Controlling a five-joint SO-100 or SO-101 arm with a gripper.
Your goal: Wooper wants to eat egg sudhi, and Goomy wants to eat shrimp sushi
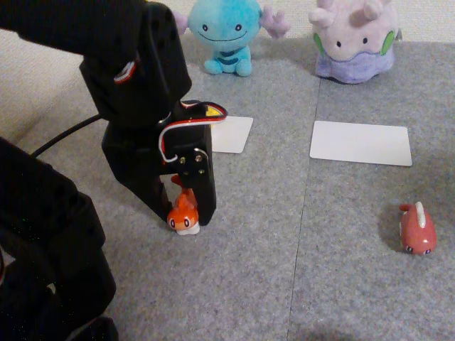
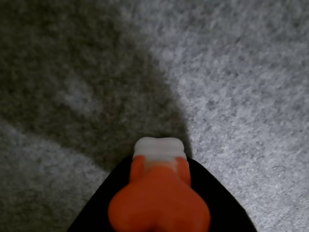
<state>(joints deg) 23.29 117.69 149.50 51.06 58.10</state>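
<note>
Other view. Grey carpet tiles (image 1: 341, 241) carry everything; a seam runs from far to near right of centre. Black arm enters from upper left, wrapped with red and white wires. Gripper (image 1: 186, 213) points down at the carpet left of centre, its two black fingers closed round the shrimp sushi (image 1: 183, 213). The orange figure sits between the fingers, white underside at or just above the carpet; contact with the floor cannot be told. A red-orange tail shows above its body.

Wooper (image 1: 226, 32), blue plush, sits at the far edge, left of the seam, facing the camera. Goomy (image 1: 355, 39), lilac plush with green cheeks, sits at the far edge right of the seam. A white card (image 1: 233, 133) lies in front of Wooper, partly hidden behind the arm. A larger white card (image 1: 361, 143) lies in front of Goomy, just right of the seam. A dark red figure (image 1: 417, 231) lies alone towards the right edge, well apart from the gripper. A black cable (image 1: 64, 135) trails off at left.

Wrist view. The shrimp sushi (image 2: 159, 203) fills the lower centre, orange body nearest, white part further out, held between the two black fingers. Behind it the carpet (image 2: 241, 72), with the arm's shadow across the left half.
</note>
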